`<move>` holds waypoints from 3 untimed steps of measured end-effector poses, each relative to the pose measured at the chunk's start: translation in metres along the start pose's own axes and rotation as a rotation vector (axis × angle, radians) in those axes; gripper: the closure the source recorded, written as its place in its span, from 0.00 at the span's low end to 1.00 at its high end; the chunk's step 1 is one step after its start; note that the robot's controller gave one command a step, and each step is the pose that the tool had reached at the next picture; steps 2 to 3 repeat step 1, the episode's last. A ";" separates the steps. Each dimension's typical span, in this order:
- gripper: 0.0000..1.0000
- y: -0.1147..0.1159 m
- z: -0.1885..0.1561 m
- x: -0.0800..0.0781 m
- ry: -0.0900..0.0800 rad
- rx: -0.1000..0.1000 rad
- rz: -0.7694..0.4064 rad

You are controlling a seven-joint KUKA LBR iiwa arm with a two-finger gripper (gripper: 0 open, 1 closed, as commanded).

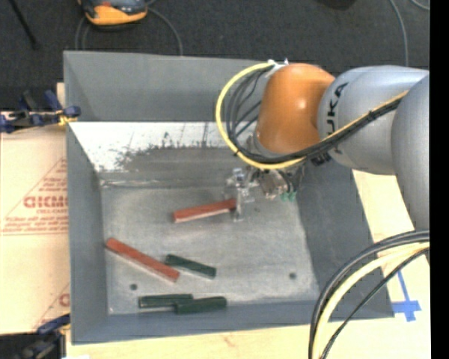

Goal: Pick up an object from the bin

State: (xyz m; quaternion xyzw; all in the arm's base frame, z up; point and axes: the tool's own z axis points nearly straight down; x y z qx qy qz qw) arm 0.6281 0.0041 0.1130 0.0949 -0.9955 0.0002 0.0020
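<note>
My gripper (241, 200) reaches down into the back middle of the bin from under the orange wrist cover. Its fingers are shut on the right end of a short red-brown stick (200, 213). From the fingers the stick stretches left, slightly tilted, with its left end low over the bin floor. A longer red-brown stick (142, 260) lies flat at the front left, well apart from the gripper. A dark green stick (189, 266) lies just to that stick's right.
Two more dark green sticks (165, 301) (201, 304) lie end to end along the front wall. The arm and its cables hang over the bin's right back part. Bare floor lies at the right front.
</note>
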 end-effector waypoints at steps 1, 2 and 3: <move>1.00 -0.015 -0.092 0.019 -0.008 0.000 0.050; 1.00 -0.015 -0.092 0.019 -0.008 0.000 0.050; 1.00 -0.015 -0.092 0.019 -0.008 0.000 0.050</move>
